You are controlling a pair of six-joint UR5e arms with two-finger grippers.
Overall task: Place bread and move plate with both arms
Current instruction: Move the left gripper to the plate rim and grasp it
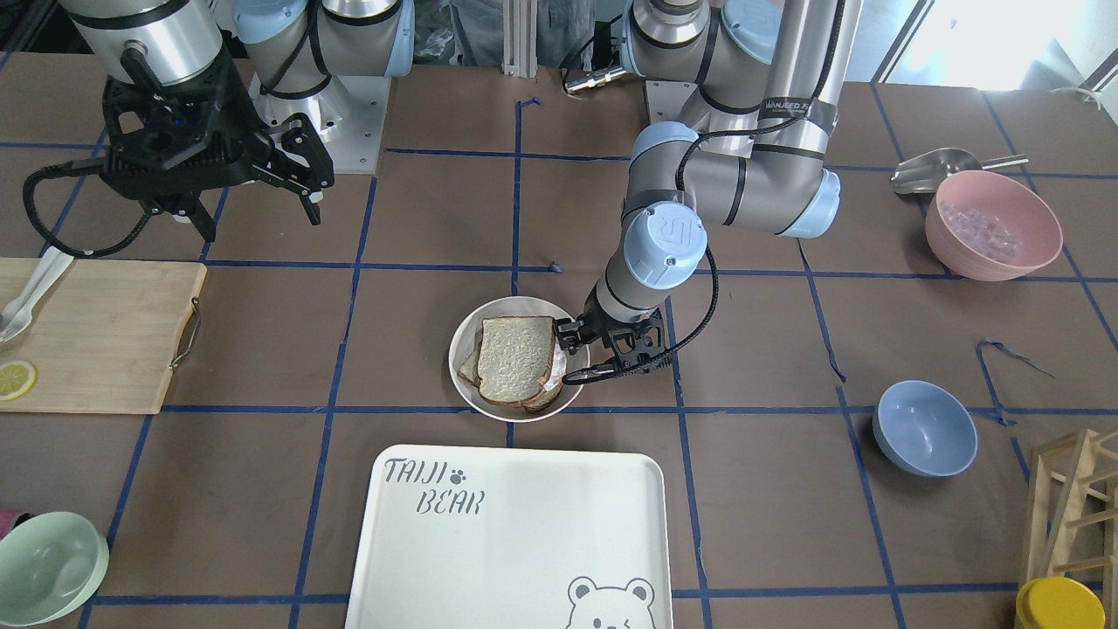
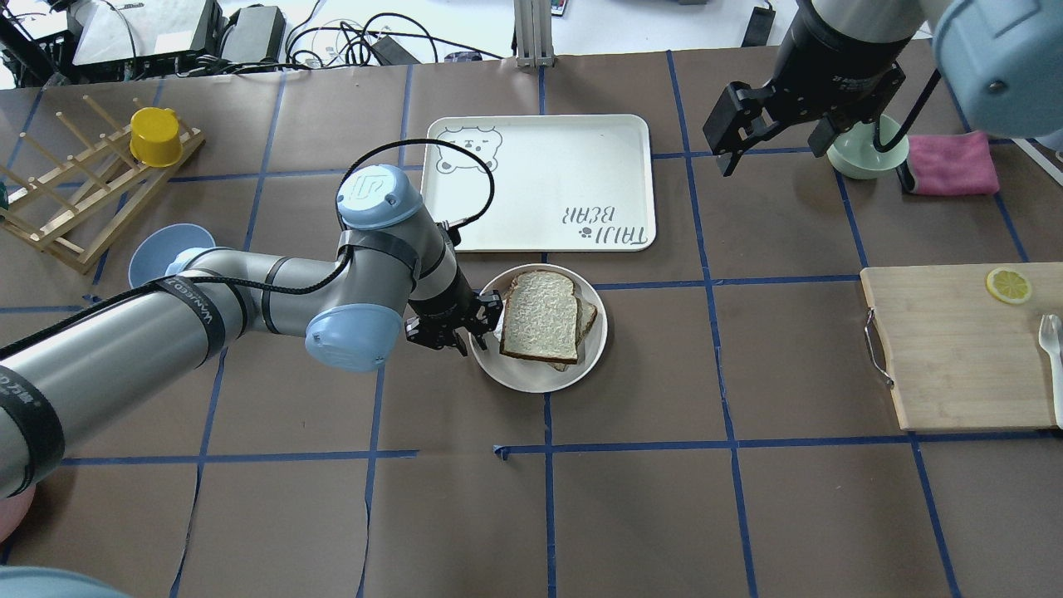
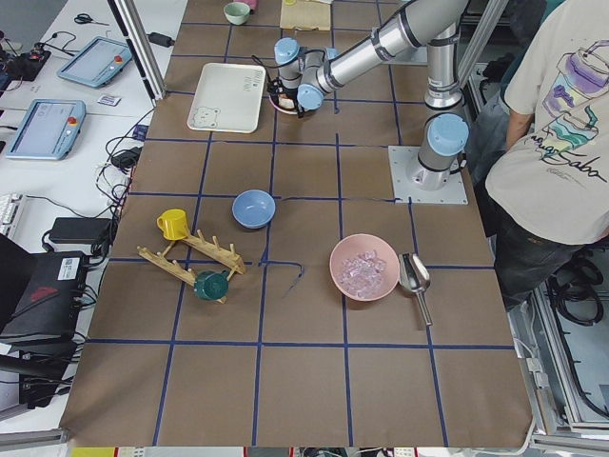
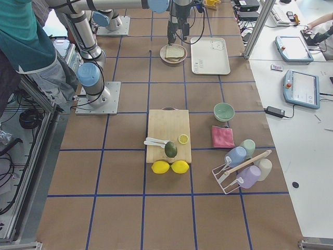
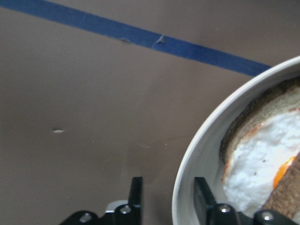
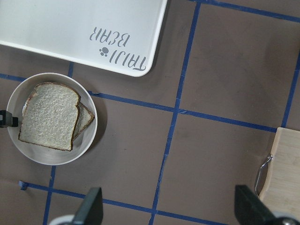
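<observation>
With the brown-crusted bread slice (image 2: 540, 316) in the round cream plate (image 2: 531, 379), the black left gripper (image 5: 168, 194) has its narrowly parted jaws astride the plate's rim, due to close.

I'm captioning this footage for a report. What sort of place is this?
Probably a robotics lab set up as a mock kitchen: the brown paper-covered table is gridded with blue tape, a grey jointed robot arm works over it, and a blue-edged control pendant lies on a side bench.
</observation>
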